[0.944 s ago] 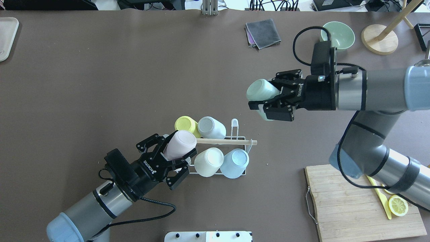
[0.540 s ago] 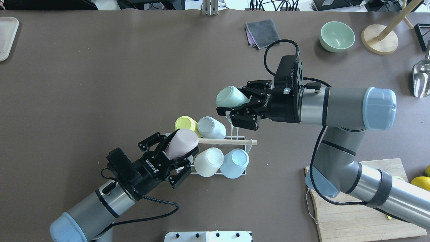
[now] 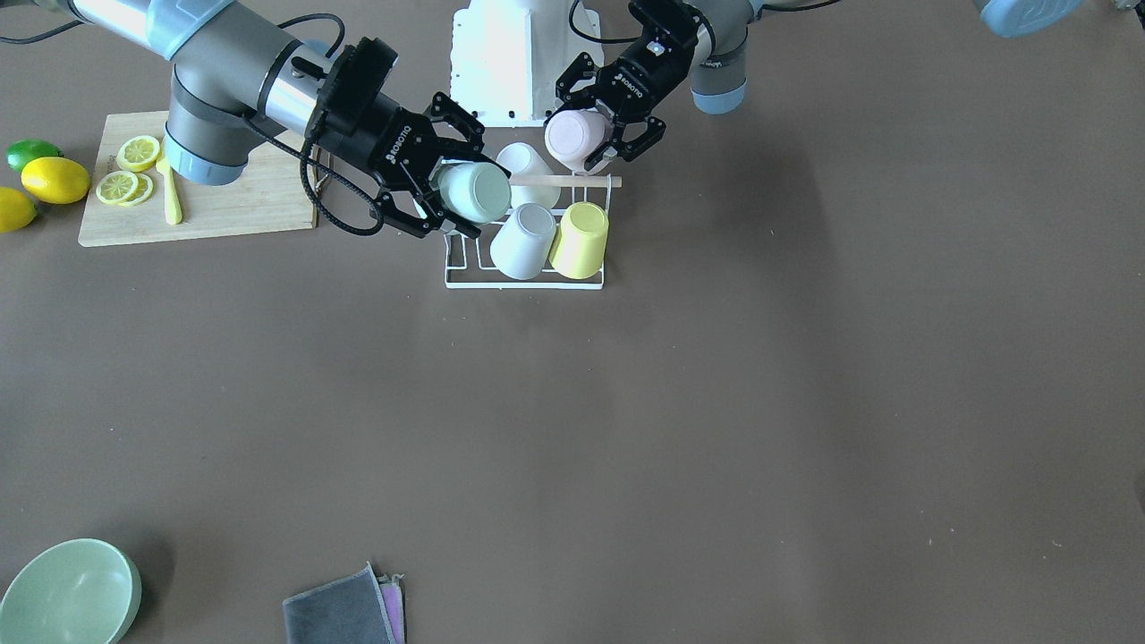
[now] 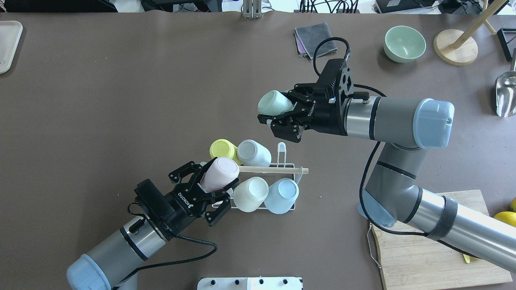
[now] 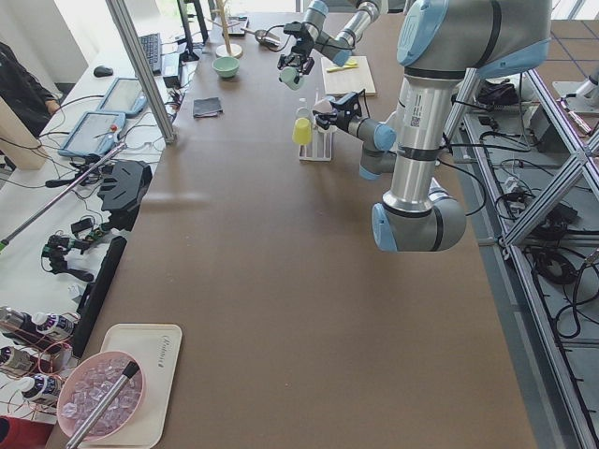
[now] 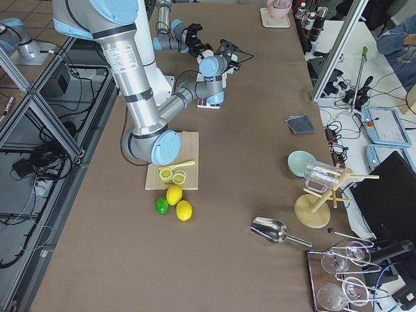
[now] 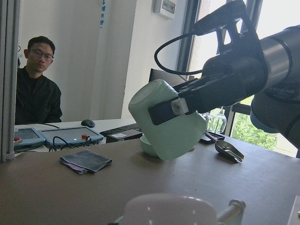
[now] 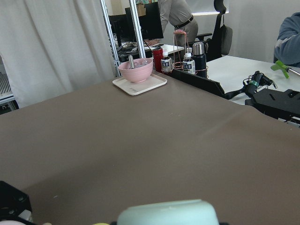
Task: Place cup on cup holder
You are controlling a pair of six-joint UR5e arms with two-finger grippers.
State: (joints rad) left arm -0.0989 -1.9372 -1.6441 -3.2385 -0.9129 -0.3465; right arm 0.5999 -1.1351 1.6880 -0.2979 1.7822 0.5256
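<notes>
The cup holder (image 4: 278, 167) is a white wire rack with a wooden rod (image 4: 270, 170) across its top; it also shows in the front view (image 3: 523, 279). Yellow (image 4: 223, 148), white (image 4: 253, 152), cream (image 4: 250, 194) and light blue (image 4: 282, 195) cups sit upside down on it. My left gripper (image 4: 217, 178) is shut on a pink cup (image 4: 220, 177) at the rack's left end, beside the rod. My right gripper (image 4: 278, 106) is shut on a mint cup (image 4: 273, 102), held tilted in the air just beyond the rack's far side. The mint cup also shows in the left wrist view (image 7: 164, 124).
A cutting board (image 4: 423, 257) with lemon slices lies at the near right, under my right arm. A green bowl (image 4: 404, 43), a grey cloth (image 4: 315, 39), a wooden stand (image 4: 455, 46) and a metal scoop (image 4: 506, 94) lie at the far right. A tray (image 4: 8, 44) sits far left.
My right arm has carried the mint cup leftwards, close to the rack's far side. My left gripper and the pink cup have stayed almost still.
</notes>
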